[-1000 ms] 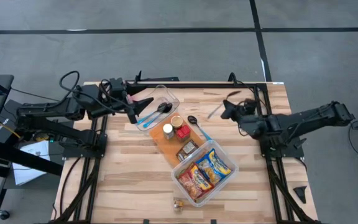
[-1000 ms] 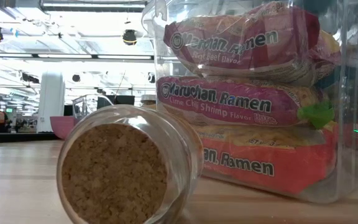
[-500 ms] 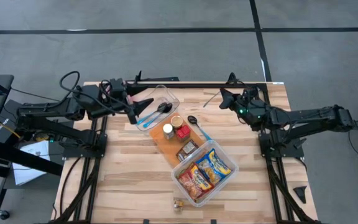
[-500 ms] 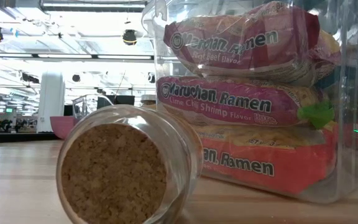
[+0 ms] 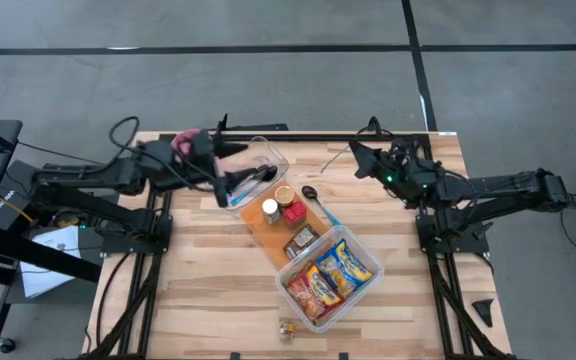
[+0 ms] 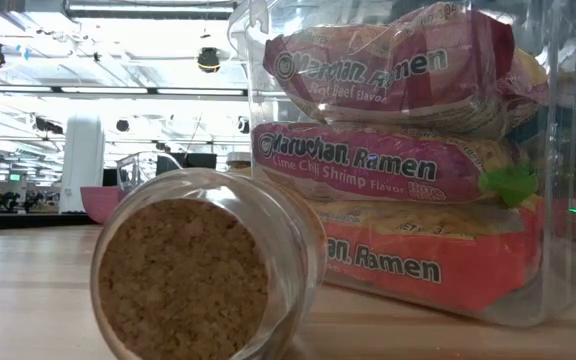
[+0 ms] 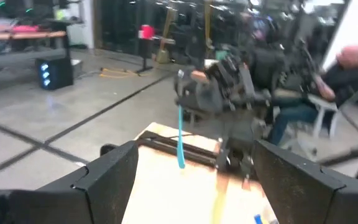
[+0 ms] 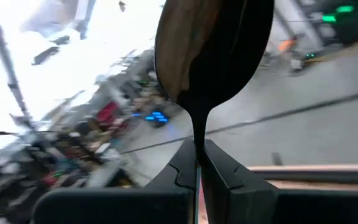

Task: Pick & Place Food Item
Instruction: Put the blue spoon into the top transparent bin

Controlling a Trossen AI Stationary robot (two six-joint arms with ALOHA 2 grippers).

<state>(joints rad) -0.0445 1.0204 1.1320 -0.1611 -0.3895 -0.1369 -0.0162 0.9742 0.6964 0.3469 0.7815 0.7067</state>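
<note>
A clear tub (image 5: 330, 275) with ramen packs (image 6: 388, 160) stands near the table's front middle. A wooden board (image 5: 286, 225) behind it carries small jars (image 5: 280, 203). A cork-stopped glass jar (image 6: 183, 285) lies on its side by the front edge. My right gripper (image 5: 358, 155) hovers at the far right, shut on a dark spoon (image 8: 211, 56). My left gripper (image 5: 236, 167) hangs open over the clear tray (image 5: 266, 160) at the far left, with nothing between its fingers. My right gripper pinches the spoon's thin handle (image 8: 198, 144) between its two shut fingers. The fingers lie level and across the handle. The spoon's bowl (image 8: 213, 50) sticks up above the fingertips. The spoon is lifted clear of the table.
The clear tray holds a black spoon (image 5: 261, 174) and a blue utensil (image 5: 236, 190). Another black spoon (image 5: 315, 196) lies on the table beside the board. The left wrist view shows my right arm (image 7: 222, 87) across the table and a seated person (image 7: 347, 71) beyond it.
My right gripper has risen and swung toward the table's far edge with the spoon, which now stands about upright, bowl up. My left gripper has rolled a little over the tray and stays open.
</note>
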